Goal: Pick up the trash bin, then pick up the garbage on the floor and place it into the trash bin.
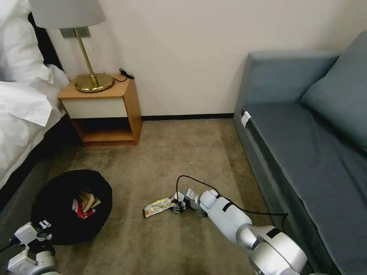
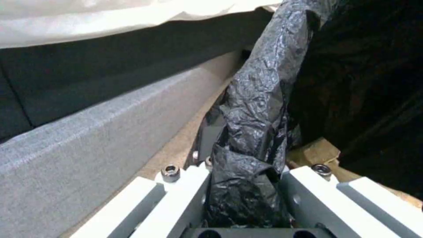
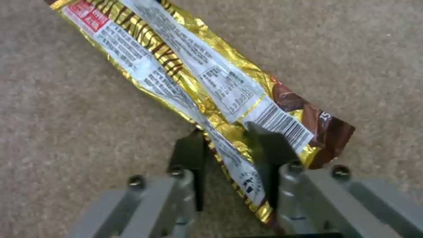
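The trash bin [image 1: 57, 208], black with a black bag liner, stands at the left beside the bed. My left gripper [image 1: 41, 226] is shut on its near rim; in the left wrist view the crumpled bag edge [image 2: 260, 99] runs between the fingers [image 2: 185, 188]. Crumpled brown paper [image 1: 88, 200] and a red-and-white wrapper [image 1: 82, 212] lie inside the bin. The long yellow-gold snack wrapper [image 1: 158, 206] lies on the carpet mid-floor. My right gripper [image 1: 179, 206] is down at its right end, closing on the creased end of the wrapper [image 3: 194, 72], one finger [image 3: 188, 155] on each side.
A wooden nightstand [image 1: 103, 110] with a brass lamp [image 1: 90, 82] stands by the far wall. The bed [image 1: 23, 107] borders the left, a blue-grey sofa [image 1: 306, 152] the right. Open carpet [image 1: 172, 152] lies between them.
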Available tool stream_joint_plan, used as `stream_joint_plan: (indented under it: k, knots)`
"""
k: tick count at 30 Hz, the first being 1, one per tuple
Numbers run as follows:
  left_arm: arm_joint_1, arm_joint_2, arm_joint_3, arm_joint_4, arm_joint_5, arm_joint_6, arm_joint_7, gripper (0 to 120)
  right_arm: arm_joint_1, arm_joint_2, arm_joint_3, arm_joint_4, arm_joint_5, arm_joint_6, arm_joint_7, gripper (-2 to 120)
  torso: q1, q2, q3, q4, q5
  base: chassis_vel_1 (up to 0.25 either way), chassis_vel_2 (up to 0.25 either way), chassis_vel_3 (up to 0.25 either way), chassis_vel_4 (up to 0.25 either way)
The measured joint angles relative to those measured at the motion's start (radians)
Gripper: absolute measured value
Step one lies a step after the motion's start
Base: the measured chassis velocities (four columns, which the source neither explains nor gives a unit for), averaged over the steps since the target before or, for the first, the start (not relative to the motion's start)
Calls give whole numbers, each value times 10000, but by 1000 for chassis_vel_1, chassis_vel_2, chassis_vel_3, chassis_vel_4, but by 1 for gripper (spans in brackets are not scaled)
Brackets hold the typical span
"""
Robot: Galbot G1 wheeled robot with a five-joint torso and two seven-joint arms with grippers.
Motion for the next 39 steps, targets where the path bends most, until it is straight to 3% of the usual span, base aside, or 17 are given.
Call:
stream_joint_plan:
  k: [6,24,32,39]
  knots:
    - [4,0,-5,34,0,-49,10,3,-124,-5,107,217,53,-5,-74,0,0,0,0,0,0,0,0,0,0]
    - [96,173,-112,78,-22,-80,17,3,-703,-463,821,1623,866,-60,-375,0,0,0,1,-1,0,0,0,0,0]
    - [151,178,-72,0,-20,-89,18,3,-884,-778,1131,2892,2219,-10,-845,0,0,0,0,-1,0,0,0,0,0]
    - [36,78,271,-101,136,32,-7,3,-1154,-1021,555,4712,3582,-344,-1254,0,0,0,0,-1,0,0,0,0,0]
